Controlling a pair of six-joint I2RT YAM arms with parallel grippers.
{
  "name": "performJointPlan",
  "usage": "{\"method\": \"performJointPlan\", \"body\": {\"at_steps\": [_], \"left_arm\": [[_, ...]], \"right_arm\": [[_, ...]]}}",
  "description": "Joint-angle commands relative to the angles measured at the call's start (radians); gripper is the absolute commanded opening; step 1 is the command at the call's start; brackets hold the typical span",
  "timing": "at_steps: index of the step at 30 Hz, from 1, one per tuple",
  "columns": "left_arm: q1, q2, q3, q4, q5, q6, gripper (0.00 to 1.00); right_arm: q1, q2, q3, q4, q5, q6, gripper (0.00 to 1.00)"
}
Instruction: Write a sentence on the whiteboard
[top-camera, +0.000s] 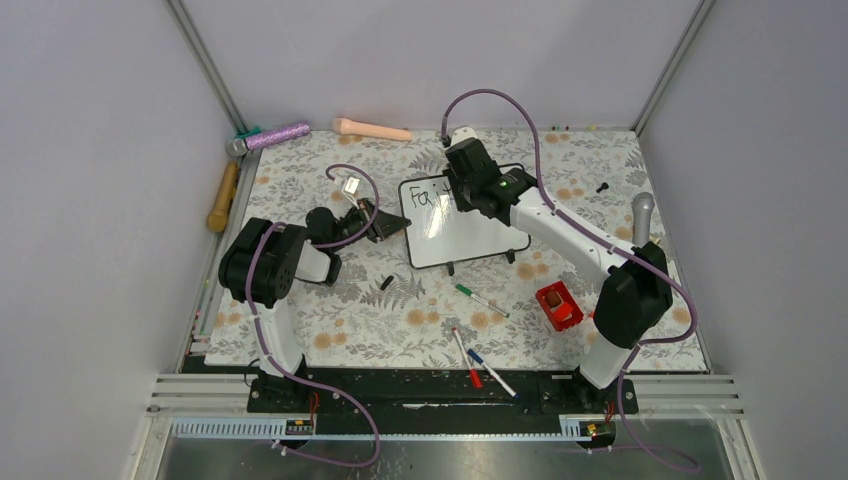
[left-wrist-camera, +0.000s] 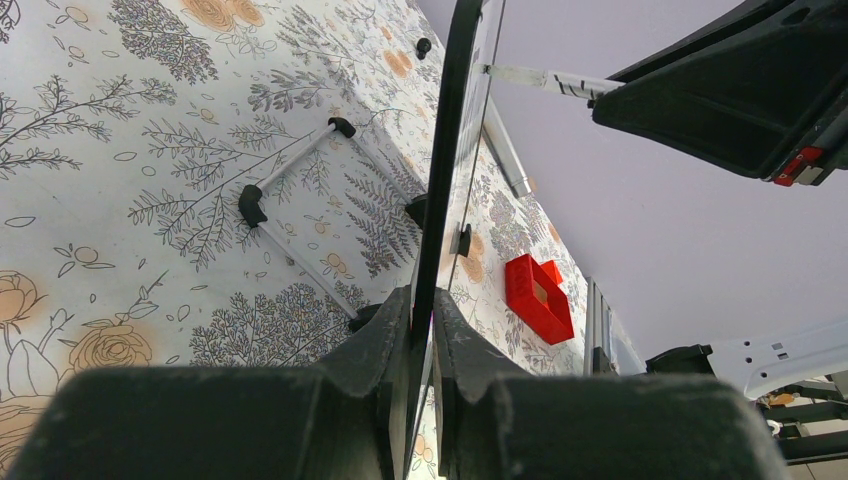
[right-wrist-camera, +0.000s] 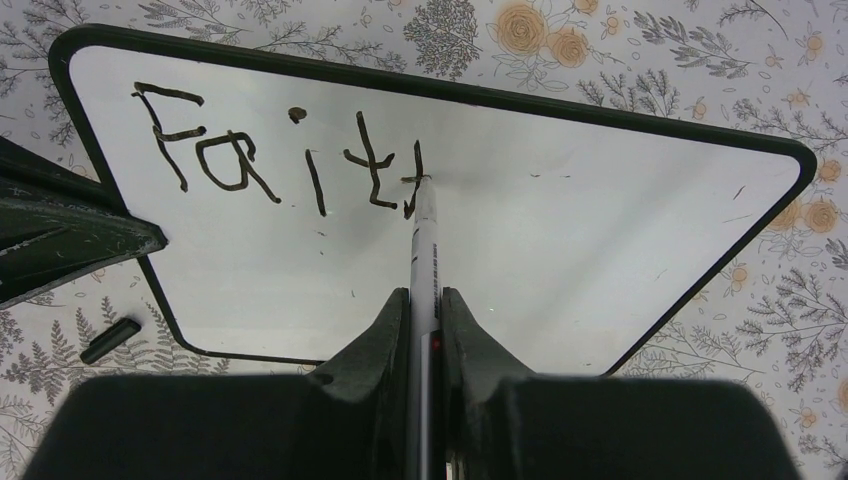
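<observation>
The whiteboard (top-camera: 470, 235) lies tilted on its little feet at the table's middle; it also shows in the right wrist view (right-wrist-camera: 560, 250). Black marker letters "Fait" and a first stroke of another letter (right-wrist-camera: 280, 160) stand along its top. My right gripper (right-wrist-camera: 425, 310) is shut on a white marker (right-wrist-camera: 425, 250) whose tip touches the board at the last stroke. My left gripper (left-wrist-camera: 422, 320) is shut on the whiteboard's black left edge (left-wrist-camera: 450, 150); in the top view the left gripper (top-camera: 385, 225) sits at the board's left side and the right gripper (top-camera: 470, 180) over its top.
A red box (top-camera: 559, 305) lies right of the board. A green marker (top-camera: 480, 299), a red marker (top-camera: 466, 357) and a blue marker (top-camera: 492, 372) lie near the front. A black cap (top-camera: 386, 282) lies left of them. Toy tools line the far and left edges.
</observation>
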Motion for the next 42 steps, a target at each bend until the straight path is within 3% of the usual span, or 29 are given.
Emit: {"method": "performJointPlan", "body": {"at_steps": [1, 38, 42], "left_arm": [[-0.001, -0.041, -0.005, 0.080, 0.013, -0.006, 0.02], [-0.001, -0.048, -0.009, 0.080, 0.009, -0.007, 0.02], [0.002, -0.055, -0.020, 0.079, -0.008, -0.003, 0.17]], "right_arm": [[-0.017, 0.007, 0.038, -0.019, 0.042, -0.005, 0.00], [-0.026, -0.052, -0.042, -0.046, -0.026, 0.019, 0.00], [-0.027, -0.109, -0.046, -0.039, -0.025, 0.025, 0.00]]}}
